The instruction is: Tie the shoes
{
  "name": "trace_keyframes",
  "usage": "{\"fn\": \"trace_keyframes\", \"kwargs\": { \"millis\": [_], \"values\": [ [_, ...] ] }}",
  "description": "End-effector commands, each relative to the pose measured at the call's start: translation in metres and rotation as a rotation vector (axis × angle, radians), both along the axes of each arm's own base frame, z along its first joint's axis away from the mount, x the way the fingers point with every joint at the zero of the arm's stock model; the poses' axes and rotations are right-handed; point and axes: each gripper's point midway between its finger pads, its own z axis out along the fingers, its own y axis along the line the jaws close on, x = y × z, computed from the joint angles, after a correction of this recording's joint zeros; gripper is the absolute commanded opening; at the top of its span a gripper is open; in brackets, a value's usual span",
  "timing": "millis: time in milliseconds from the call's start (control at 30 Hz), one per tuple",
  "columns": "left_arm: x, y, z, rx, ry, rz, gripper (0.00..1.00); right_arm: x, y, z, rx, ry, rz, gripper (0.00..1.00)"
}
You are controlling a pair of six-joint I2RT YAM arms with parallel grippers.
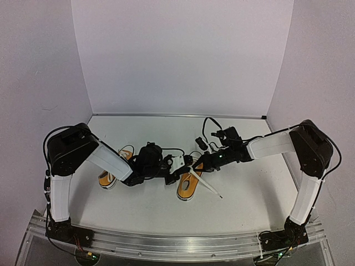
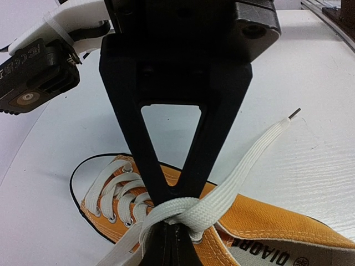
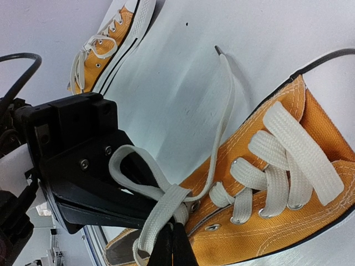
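The right orange-yellow shoe [image 1: 187, 185] lies mid-table with both grippers meeting over its lacing. My left gripper [image 1: 178, 168] is shut on its white lace at the first crossing [image 2: 183, 213], its fingertips together [image 2: 173, 230] over the shoe [image 2: 277, 230]. One free lace end [image 2: 260, 149] runs out over the table [image 1: 211, 190]. My right gripper [image 3: 176, 244] is shut on the same lace, where a small loop [image 3: 125, 160] stands against the left gripper's black body [image 3: 77, 166]. The other shoe [image 1: 106, 178] lies left, half under my left arm, and shows in the right wrist view [image 3: 111, 44].
The white table [image 1: 249, 188] is walled at the back and both sides. A metal rail [image 1: 166, 241] runs along the near edge. Cables loop above the right wrist [image 1: 208, 124]. The right arm's wrist body [image 2: 33, 72] sits close beside the left fingers.
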Motion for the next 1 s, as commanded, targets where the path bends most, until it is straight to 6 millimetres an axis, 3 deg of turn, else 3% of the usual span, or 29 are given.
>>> {"fn": "trace_keyframes", "kwargs": {
  "millis": [0, 133, 667, 800, 967],
  "values": [
    [-0.003, -0.001, 0.015, -0.013, -0.053, -0.012, 0.00, 0.007, 0.001, 0.025, 0.007, -0.092, -0.007, 0.00],
    [-0.002, 0.005, 0.018, -0.002, -0.065, 0.005, 0.01, 0.010, -0.004, 0.032, 0.002, -0.116, -0.021, 0.00],
    [-0.004, 0.029, 0.031, 0.059, -0.077, 0.048, 0.27, 0.011, -0.009, 0.036, -0.001, -0.133, -0.024, 0.00],
    [0.004, 0.040, 0.034, 0.059, -0.060, 0.086, 0.31, 0.010, -0.010, 0.039, 0.003, -0.140, -0.025, 0.00],
    [0.016, 0.046, 0.042, 0.059, -0.062, 0.120, 0.47, 0.008, -0.010, 0.041, 0.009, -0.139, -0.018, 0.00]
  ]
}}
